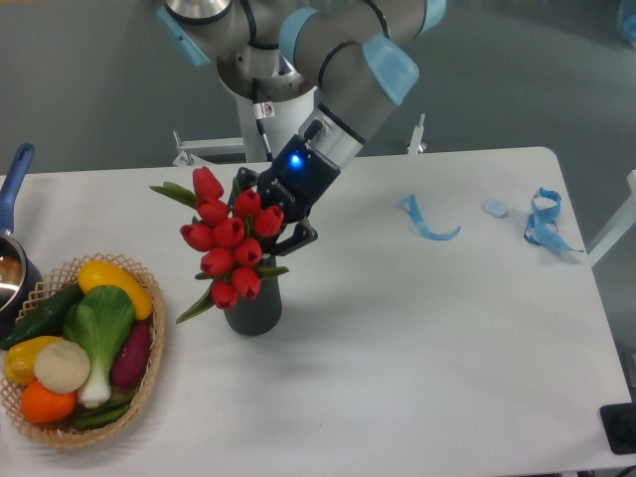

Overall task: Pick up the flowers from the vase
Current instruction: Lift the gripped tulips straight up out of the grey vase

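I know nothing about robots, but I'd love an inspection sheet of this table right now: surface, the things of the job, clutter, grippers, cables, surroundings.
Surface: white table, with no spills or marks that I can see.
Job's things: red flowers bunched above the dark vase, stems hidden, so whether they are out cannot be told.
Clutter: wicker basket of vegetables at the left; blue-handled pot at the left edge; blue ribbon scraps and at the right.
Grippers: gripper is right behind the bunch, jaws hidden by blooms; grip cannot be confirmed.
Cables: thin cable along the robot's base column.
Surroundings: grey floor; dark object at the lower right corner.
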Controlling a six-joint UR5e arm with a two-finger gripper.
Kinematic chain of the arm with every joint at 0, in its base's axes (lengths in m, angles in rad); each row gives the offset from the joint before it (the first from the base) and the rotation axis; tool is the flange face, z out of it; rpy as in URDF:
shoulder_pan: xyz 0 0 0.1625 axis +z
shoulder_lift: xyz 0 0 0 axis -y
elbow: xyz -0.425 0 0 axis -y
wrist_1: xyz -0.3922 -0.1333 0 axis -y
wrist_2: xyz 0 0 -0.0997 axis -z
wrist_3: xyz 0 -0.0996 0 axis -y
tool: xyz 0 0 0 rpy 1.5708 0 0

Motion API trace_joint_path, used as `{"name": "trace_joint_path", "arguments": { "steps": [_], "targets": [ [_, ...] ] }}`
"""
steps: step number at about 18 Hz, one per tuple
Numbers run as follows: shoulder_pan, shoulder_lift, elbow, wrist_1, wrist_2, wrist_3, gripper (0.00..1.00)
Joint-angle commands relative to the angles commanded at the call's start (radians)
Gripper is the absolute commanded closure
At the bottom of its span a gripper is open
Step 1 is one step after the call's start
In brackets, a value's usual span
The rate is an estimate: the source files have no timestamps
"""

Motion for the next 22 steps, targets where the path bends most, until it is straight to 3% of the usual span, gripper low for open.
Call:
{"name": "trace_joint_path", "arguments": {
  "steps": [5,14,22],
  "targets": [
    [0.002,0.048,0.041,-0.002,-0.021,-0.1,0.57],
    [0.047,0.058,0.192,-0.002,-0.049,-0.255,0.57],
    [0.158,0.049,0.195,-0.002,-0.092,-0.256,0.57]
  ]
}}
